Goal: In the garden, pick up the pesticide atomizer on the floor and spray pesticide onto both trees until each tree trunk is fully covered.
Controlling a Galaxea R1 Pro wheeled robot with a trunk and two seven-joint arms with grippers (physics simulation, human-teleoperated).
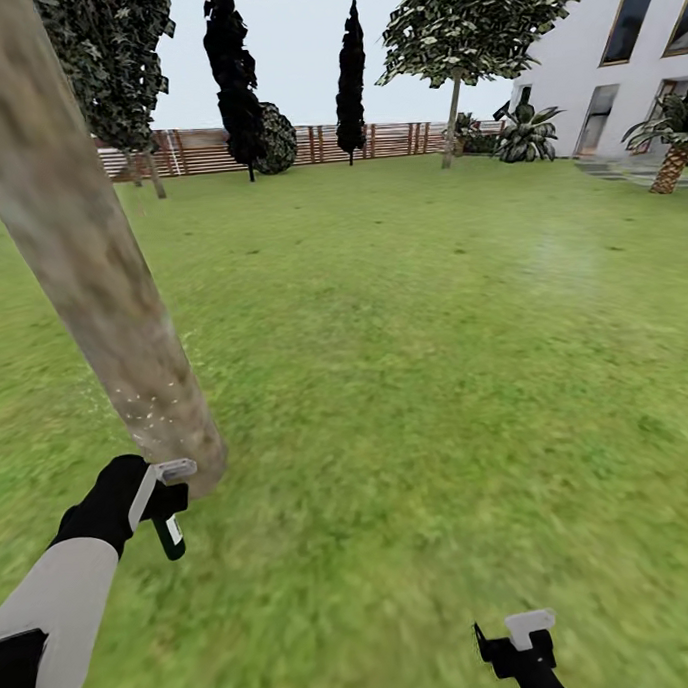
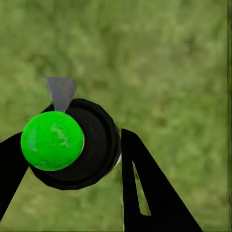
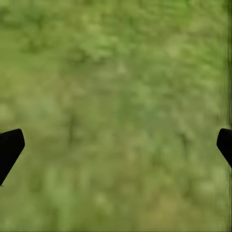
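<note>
A thick pale grey-brown tree trunk (image 1: 91, 285) rises at the left of the head view, with fine white pesticide specks (image 1: 147, 408) on its lower part. Beside its flared base, my left gripper (image 1: 163, 500) is shut on the pesticide atomizer (image 1: 172, 533), a small dark bottle with a pale label. From the left wrist view the atomizer (image 2: 72, 145) is a round black body with a bright green cap and a grey nozzle, held between the black fingers (image 2: 145, 188). A second pale-trunked tree (image 1: 452, 114) stands far off near the fence. My right gripper (image 1: 522, 644) hangs open over grass.
Green lawn (image 1: 415, 361) stretches to a reddish-brown slat fence (image 1: 395, 139). Near-black narrow trees (image 1: 349, 78) stand before it. A white house (image 1: 612, 62) with low broad-leaved plants (image 1: 525, 136) is at the back right. Another leafy tree (image 1: 117, 64) stands behind the near trunk.
</note>
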